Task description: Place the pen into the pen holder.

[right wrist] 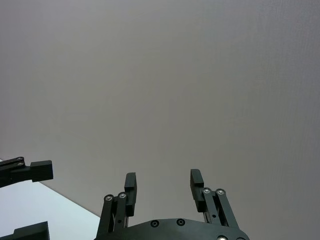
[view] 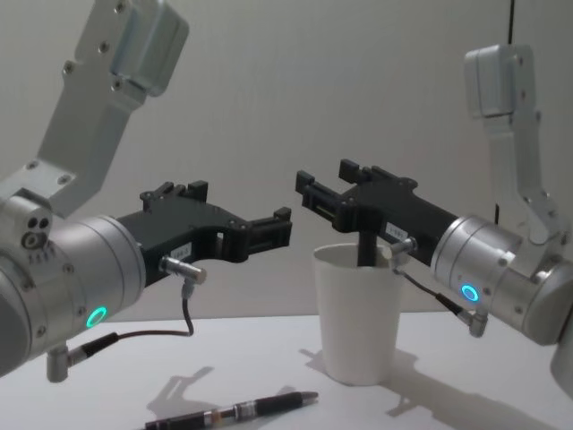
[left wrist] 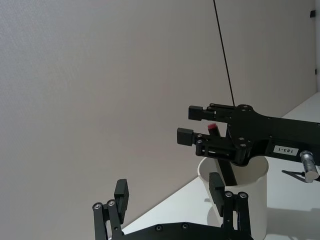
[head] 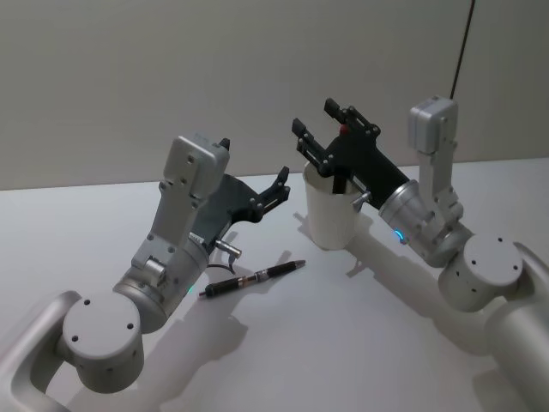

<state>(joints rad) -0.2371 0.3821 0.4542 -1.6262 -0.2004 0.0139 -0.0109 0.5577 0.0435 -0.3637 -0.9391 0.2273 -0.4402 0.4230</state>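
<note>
We note the right tool [head: 316, 124] hovering over the pen holder [head: 330, 215], fingers spread and gripping nothing. A red-capped pen [head: 341, 183] stands in the cup between them, and we judge it let go. A second pen [head: 254, 279] lies on the tabletop [head: 343, 343] near the cup, untouched. The left tool [head: 280, 187], also wide open and empty, hangs above it, presumably staged for that pick.

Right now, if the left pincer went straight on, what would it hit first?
Probably the right pincer's open fingers, just ahead of the open left pincer; depth is unclear, so it may miss.
</note>
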